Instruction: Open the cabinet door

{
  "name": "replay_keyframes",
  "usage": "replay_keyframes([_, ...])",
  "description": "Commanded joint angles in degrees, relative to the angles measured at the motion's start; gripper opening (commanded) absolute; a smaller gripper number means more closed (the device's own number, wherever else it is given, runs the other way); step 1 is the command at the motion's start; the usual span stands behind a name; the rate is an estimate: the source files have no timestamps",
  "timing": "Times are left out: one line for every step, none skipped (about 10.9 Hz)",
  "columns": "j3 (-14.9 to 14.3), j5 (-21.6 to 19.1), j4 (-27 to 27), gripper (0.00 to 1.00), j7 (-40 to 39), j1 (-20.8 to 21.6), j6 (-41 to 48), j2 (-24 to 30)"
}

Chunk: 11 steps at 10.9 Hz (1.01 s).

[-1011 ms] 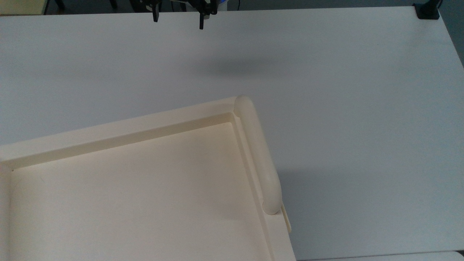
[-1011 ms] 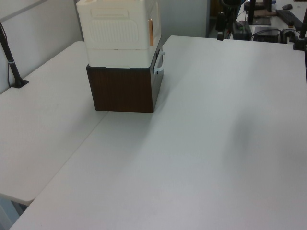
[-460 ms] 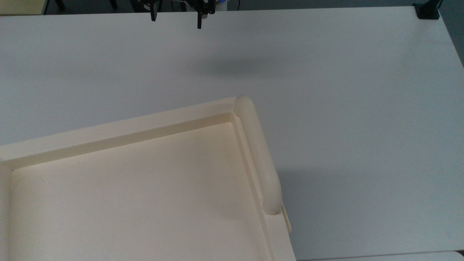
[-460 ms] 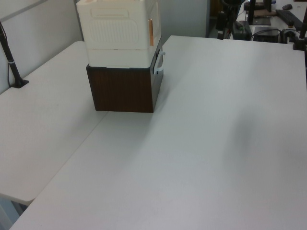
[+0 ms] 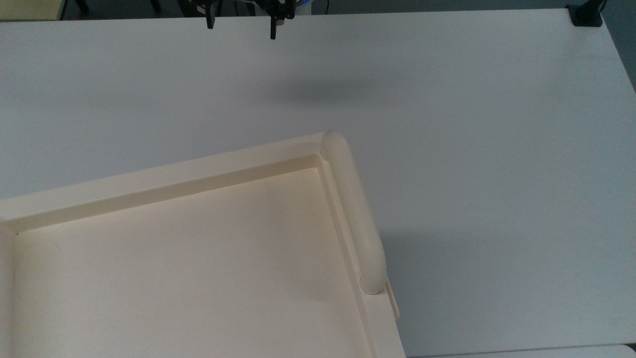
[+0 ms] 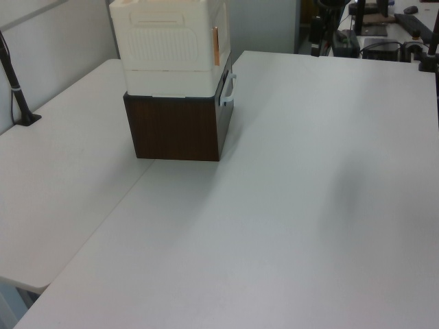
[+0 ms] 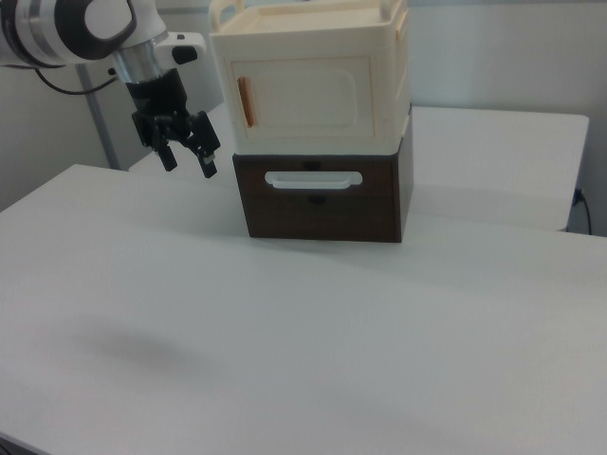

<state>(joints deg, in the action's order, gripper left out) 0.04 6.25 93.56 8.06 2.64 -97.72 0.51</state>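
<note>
In the right view, the claw [image 7: 187, 158] hangs with its fingers spread, above the desk [image 7: 285, 322] and off to the right view's left of the cream cabinet. It has barely shifted over the last second. The cabinet door [image 7: 302, 96] sits shut and untouched, so opening has not begun.

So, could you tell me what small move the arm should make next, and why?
Probably bring the gripper toward the orange handle strip at the right view's left edge of the cabinet door. The door looks shut, flush in the cream cabinet, and the gripper hangs open, apart from it, holding nothing.
</note>
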Motion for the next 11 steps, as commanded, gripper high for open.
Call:
replay_keyframes([-0.9, 1.0, 0.3, 1.0, -5.0, 0.9, 0.4, 0.6])
replay_keyframes([-1.1, 1.0, 0.3, 0.99, -11.9, 0.2, 0.3, 0.3])
replay_keyframes([-0.8, 1.2, 0.0, 0.91, -17.2, -0.1, -0.5, 0.3])
replay_keyframes([-0.6, 1.7, -1.8, 0.83, -19.3, -0.1, -2.7, 0.1])
replay_keyframes([-0.3, 1.8, -2.6, 0.71, -19.0, 0.3, -6.6, -0.6])
replay_keyframes([0.2, 1.7, -2.7, 0.61, -18.1, 0.3, -12.7, -1.0])
replay_keyframes([0.8, 1.5, -2.7, 0.61, -14.1, 0.3, -19.7, -2.2])
replay_keyframes([1.5, 1.7, -2.7, 0.61, -8.1, 0.4, -26.2, -3.3])
replay_keyframes([2.1, 1.8, -2.6, 0.61, -3.6, 0.4, -32.6, -4.2])
replay_keyframes([2.4, 1.9, -2.3, 0.61, -0.4, 0.4, -37.3, -5.0])
replay_keyframes([2.5, 2.3, -2.3, 0.61, 1.0, 0.3, -40.5, -5.2])
